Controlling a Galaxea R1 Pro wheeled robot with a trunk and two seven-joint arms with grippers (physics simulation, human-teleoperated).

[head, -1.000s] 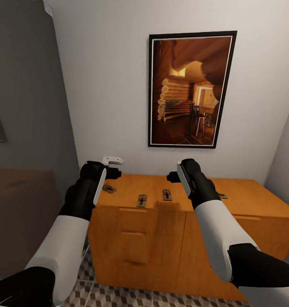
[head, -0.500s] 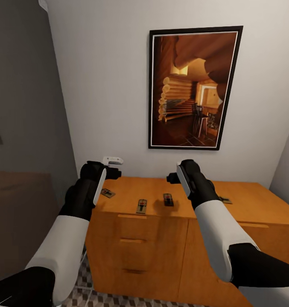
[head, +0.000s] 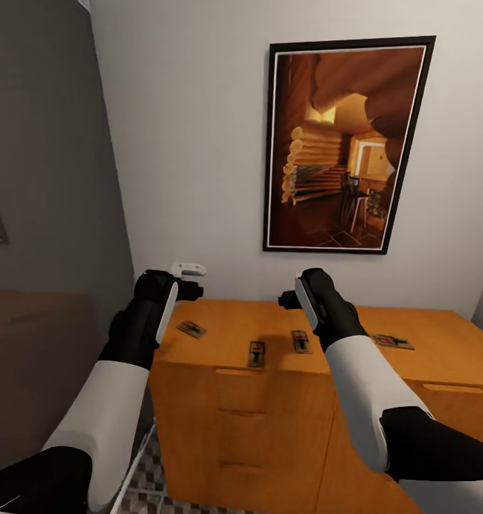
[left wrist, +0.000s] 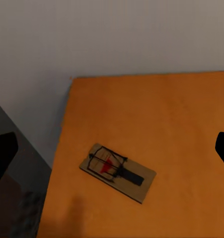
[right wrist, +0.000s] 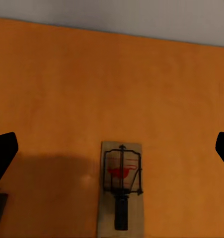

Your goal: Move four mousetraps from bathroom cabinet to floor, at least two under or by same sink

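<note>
scene: four mousetraps (head: 256, 353) lie flat on top of the cabinet (head: 270, 428), none yet on the bathroom floor (head: 147, 471) | left gripper (left wrist: 112, 148) spread wide, empty, above the leftmost trap | right gripper (right wrist: 112, 148) likewise released over another | risk: thin boards offer little edge, so fingers may scrape the wood, slip, or shove a trap off the edge

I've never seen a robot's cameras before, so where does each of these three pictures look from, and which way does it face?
Head view: from the robot's head, forward and down at the cabinet and its four mousetraps; both arms show.
Left wrist view: near the left gripper, at the leftmost mousetrap; dark fingertips show.
Right wrist view: near the right gripper, at another mousetrap; fingertips show.
Shared: all see the cabinet top.
</note>
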